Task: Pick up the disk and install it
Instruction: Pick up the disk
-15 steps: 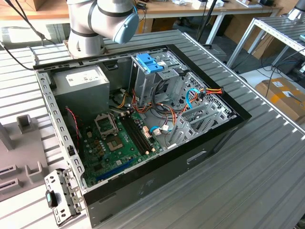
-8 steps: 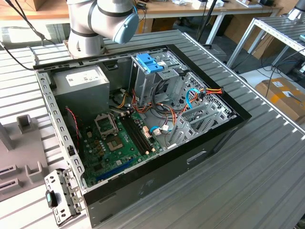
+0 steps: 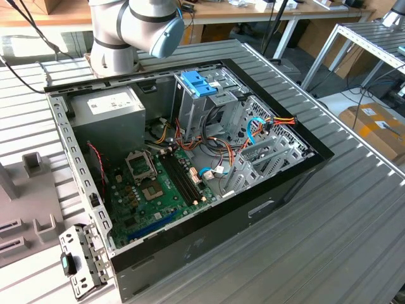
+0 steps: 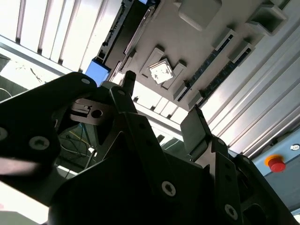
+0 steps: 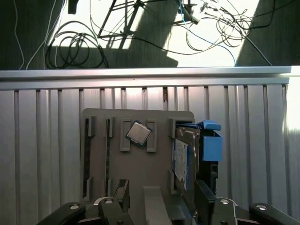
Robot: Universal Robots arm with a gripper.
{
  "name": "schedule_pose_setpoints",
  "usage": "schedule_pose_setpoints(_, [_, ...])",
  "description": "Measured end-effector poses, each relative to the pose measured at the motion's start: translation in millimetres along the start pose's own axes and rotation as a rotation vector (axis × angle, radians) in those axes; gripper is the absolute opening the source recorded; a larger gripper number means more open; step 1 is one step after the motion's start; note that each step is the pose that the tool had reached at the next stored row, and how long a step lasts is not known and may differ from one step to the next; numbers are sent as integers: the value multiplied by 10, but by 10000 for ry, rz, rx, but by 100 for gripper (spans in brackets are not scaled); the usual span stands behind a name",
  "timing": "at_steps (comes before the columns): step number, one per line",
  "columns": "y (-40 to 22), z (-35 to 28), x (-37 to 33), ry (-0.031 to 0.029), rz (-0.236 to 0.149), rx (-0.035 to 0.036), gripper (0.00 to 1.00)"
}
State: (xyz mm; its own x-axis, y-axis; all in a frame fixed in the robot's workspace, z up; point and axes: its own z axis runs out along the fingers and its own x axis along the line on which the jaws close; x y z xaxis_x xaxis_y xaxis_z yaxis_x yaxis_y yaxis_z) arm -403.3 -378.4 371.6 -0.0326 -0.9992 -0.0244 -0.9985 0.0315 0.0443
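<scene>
Overhead, jaws wide, empty; disk [image 5: 182,161] on edge in grey fixture [image 5: 140,171], top edge clear.

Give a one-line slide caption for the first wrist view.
Open gripper over grey fixture holding the disk on edge and a processor chip.

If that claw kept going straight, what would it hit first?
Most likely the disk, standing on edge in the grey holder, which lies ahead of the open gripper in the first wrist view; depth is hard to judge.
</scene>
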Motion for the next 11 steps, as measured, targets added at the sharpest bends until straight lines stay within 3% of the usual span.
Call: schedule_pose_setpoints(11, [1, 19, -55, -1, 0, 0, 66])
